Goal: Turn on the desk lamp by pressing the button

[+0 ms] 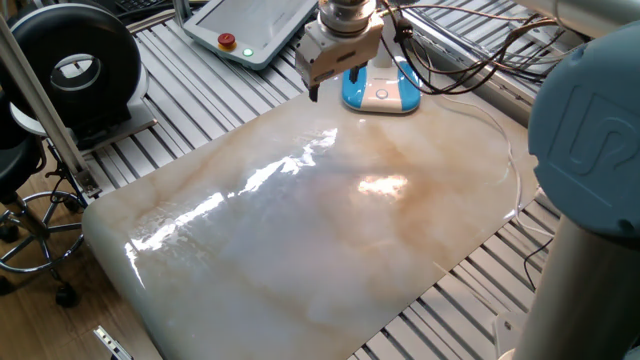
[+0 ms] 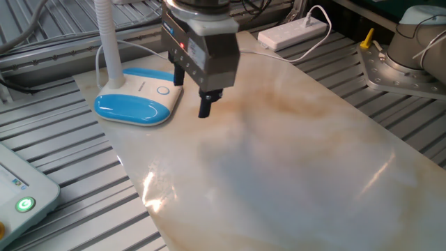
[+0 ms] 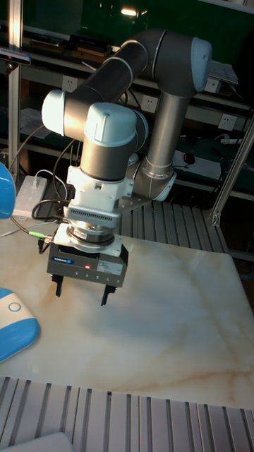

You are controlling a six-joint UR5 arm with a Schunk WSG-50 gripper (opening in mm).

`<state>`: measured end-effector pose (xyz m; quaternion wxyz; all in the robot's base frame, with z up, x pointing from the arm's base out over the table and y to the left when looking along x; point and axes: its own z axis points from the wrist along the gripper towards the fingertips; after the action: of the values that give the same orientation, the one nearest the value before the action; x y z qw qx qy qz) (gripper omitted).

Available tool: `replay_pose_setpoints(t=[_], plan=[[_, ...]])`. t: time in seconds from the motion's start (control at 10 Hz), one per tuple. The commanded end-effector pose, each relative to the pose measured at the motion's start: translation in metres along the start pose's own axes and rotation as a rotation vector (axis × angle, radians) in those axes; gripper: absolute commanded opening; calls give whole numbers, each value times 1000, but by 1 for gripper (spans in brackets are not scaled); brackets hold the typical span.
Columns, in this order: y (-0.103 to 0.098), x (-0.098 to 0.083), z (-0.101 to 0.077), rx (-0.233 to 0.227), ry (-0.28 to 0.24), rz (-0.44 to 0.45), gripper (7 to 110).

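In one fixed view we see the small desk lamp with its rounded bright-blue and white plastic base (image 1: 380,92) at the far edge of the pale marble-patterned table (image 1: 300,230); the two-finger gripper (image 1: 330,82) hangs above the table just beside the base, on the base's left in this picture, apart from it; the round button (image 1: 381,96) sits on the white top of the base, uncovered.

In the other fixed view the lamp base lies to the left of the gripper (image 2: 205,106), its long axis running roughly across the picture, the button (image 2: 163,90) at the end nearer the gripper; the slim white neck (image 2: 106,35) rises from the far left of the base; we judge the coming move to be further travel away from the lamp and its button.

In the tall fixed view we see the gripper (image 3: 81,291) from the front, its two fingertips parted with a clear gap and holding nothing; the lamp base shows at the left edge, button (image 3: 14,307) upward.

We see no containers.
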<state>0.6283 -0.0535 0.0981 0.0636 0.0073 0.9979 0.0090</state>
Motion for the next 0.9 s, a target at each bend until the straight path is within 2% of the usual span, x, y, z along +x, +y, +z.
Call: replay_pose_setpoints(t=[0.0, 0.3, 0.8], plan=[[24, 0, -13, -41, -34, -62, 88], [37, -2, -21, -58, -65, -20, 88], [35, -2, -14, -32, -63, -84, 88]])
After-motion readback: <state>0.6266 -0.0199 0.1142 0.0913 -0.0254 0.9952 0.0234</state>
